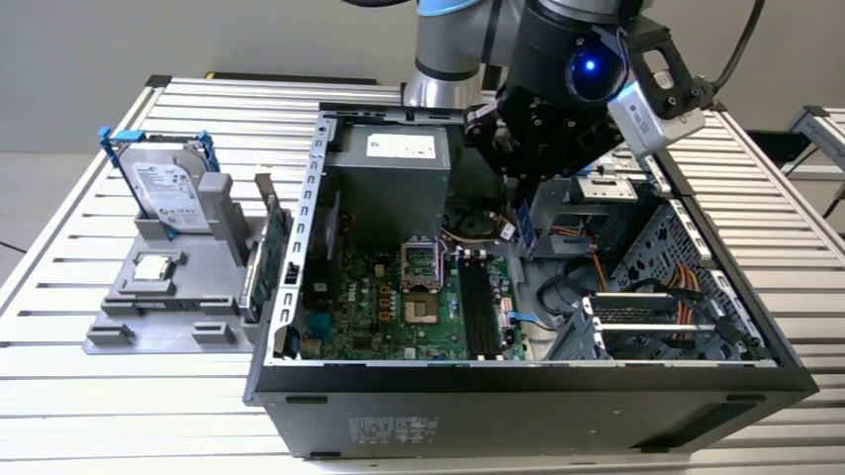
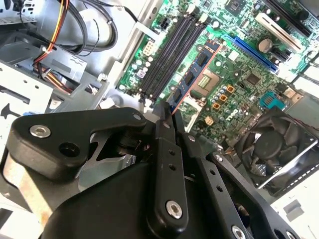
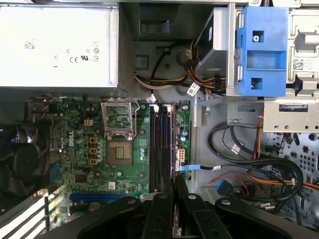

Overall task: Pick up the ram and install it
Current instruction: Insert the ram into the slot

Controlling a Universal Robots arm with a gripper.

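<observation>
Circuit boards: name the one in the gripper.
The ram, the slim blue stick with dark chips, clamped in the gripper; the green motherboard lies in the case, the green card stands outside it.

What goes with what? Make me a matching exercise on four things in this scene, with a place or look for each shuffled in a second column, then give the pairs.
1. ram
2. hard drive
3. fan
4. power supply

A. upright in the grey holder outside the case
B. metal box with a white label
C. clamped in the gripper over the motherboard
D. black, with round blades

Pairs: 1-C, 2-A, 3-D, 4-B.
</observation>
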